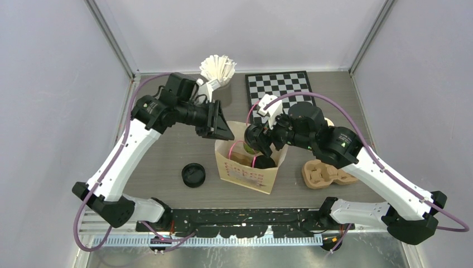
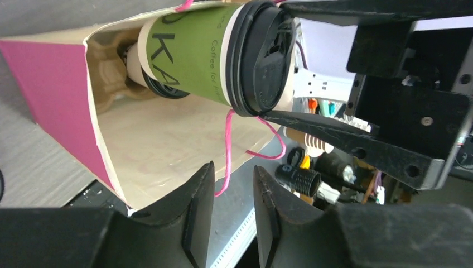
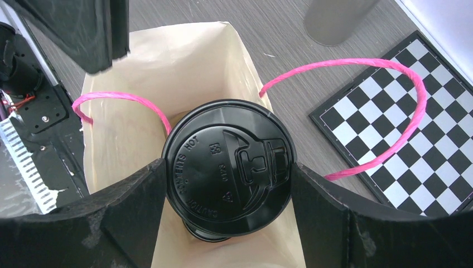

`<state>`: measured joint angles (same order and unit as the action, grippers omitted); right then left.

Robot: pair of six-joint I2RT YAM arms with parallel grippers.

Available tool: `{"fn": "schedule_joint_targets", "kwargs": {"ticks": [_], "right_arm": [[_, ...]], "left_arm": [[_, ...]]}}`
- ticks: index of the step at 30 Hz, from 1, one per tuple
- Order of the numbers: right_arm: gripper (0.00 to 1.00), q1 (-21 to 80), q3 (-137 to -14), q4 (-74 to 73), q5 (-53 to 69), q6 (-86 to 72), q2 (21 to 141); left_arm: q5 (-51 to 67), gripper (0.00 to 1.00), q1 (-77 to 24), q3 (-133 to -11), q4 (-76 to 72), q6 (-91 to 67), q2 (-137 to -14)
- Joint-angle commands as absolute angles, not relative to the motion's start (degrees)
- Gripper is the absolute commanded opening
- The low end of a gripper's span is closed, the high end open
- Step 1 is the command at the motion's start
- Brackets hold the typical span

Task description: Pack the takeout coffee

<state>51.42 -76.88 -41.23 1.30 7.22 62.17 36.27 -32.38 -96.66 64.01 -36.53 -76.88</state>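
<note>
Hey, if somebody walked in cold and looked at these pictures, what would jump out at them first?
The green cup with its black lid, clamped in the right gripper at the mouth of the open bag at mid-table. Next, the bag's pink handles, and the left gripper, jaws slightly apart and empty, by the bag's left rim.
</note>
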Motion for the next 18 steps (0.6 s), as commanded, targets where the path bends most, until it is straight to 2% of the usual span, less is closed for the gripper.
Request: {"fn": "schedule_joint_targets", "kwargs": {"ticks": [1, 10, 18], "right_arm": [[0.77, 51.7, -76.7, -39.3, 0.7, 6.9, 61.2], [0.77, 51.7, -75.5, -39.1, 0.4, 6.2, 60.5], [0.78, 51.7, -74.4, -38.4, 0.2, 5.5, 60.3]], "left_arm": [[41.8, 0.35, -33.4, -93.0, 58.4, -39.6, -76.2], [42.7, 0.39, -36.9, -91.9, 55.5, -37.8, -79.8], [44.5, 0.18, -37.0, -90.5, 56.4, -33.8, -77.2]]}}
